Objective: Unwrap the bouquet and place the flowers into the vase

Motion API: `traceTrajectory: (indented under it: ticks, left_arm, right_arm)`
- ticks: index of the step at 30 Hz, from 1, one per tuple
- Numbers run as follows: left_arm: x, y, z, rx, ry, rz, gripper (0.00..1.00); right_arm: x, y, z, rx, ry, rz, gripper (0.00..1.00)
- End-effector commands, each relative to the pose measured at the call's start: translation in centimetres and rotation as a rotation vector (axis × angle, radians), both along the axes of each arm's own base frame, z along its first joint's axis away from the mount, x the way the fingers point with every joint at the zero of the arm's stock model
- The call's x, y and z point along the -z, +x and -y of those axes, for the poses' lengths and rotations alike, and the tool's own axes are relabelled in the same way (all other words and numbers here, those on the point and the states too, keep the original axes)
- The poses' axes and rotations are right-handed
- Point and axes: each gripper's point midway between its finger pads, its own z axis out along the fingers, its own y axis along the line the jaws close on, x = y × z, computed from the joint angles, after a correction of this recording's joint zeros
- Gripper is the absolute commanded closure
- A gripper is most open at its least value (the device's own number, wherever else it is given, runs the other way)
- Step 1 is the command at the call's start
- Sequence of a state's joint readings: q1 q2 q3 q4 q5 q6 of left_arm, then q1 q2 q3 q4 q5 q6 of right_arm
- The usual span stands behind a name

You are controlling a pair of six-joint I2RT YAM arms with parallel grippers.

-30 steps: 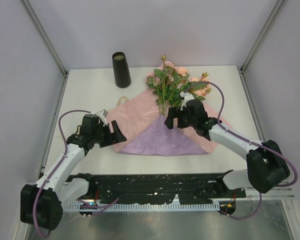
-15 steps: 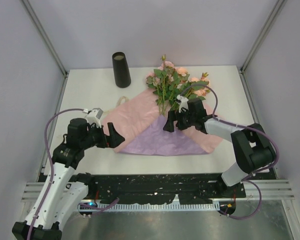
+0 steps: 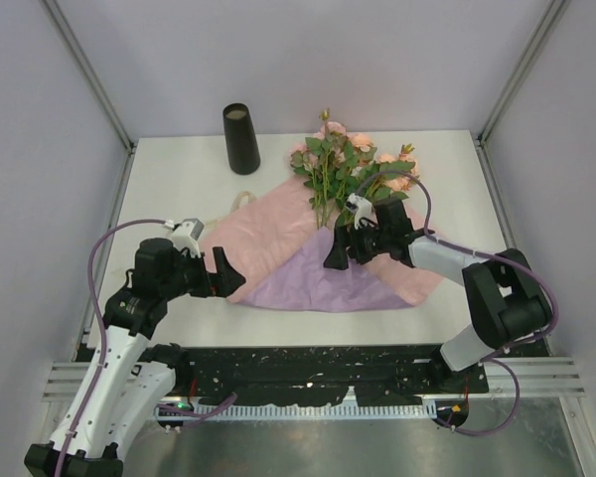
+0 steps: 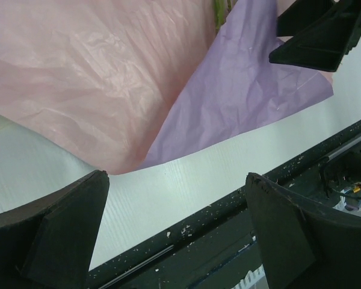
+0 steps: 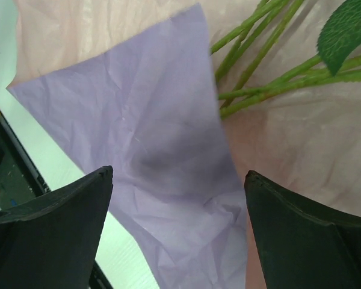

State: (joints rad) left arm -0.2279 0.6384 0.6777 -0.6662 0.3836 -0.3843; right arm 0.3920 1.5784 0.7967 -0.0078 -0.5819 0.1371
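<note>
Right now the right hand (image 5: 179, 174) hangs with its fingers spread wide and nothing between them. It sits low over the purple paper flap (image 5: 168, 120), and the thin green stems (image 3: 324, 211) show just beside it toward the far edge. The left hand (image 4: 177, 177) is likewise wide open and empty, poised off the near left corner of the crinkled pink wrapping sheet (image 3: 268, 234), over the near left part of the counter (image 3: 159, 189).

The sheet lies across the middle of the counter, its purple flap still folded over the lower stems, so the unwrapping is not done. On it rest the peach-pink roses with green leaves (image 3: 343, 164), heads toward the far edge and stems pointing to the near edge. The tall narrow black cylinder vase (image 3: 240, 139) stands upright at the far edge, left of the middle, well apart from the roses.

The bunch should be light. The stems look thin and smooth, so they may slip or fan apart, and the blooms would crush. The best hold, I judge, is across the bare lower stems, below the leaves, gathering them all in one pinch. The soft, thin paper could come up with them. The narrow vase may tip if stems strike its rim.
</note>
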Motion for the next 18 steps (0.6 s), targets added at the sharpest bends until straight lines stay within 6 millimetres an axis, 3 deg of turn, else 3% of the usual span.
traceTrajectory:
  ticks: [1,6,13,18]
  left_arm:
    - [-0.3,0.2,-0.5,-0.018,0.019,0.022,0.0]
    - [-0.3,0.2,-0.9,-0.039,0.033,0.027,0.0]
    - [-0.1,0.3,-1.0,-0.044,0.035,0.027,0.0]
    - [0.0,0.3,-0.1,0.002,0.009,0.001,0.0]
  right_arm:
    - [-4.0,-2.8,-0.6,-0.081,0.071,0.051,0.06]
    - [-5.7,-5.2,-0.5,-0.07,0.078,0.061,0.06]
    - [-7.2,-11.4,-2.2,-0.118,0.169,0.02,0.07]
    - [-9.6,-15.4,-2.7,-0.166,0.223,0.039,0.07]
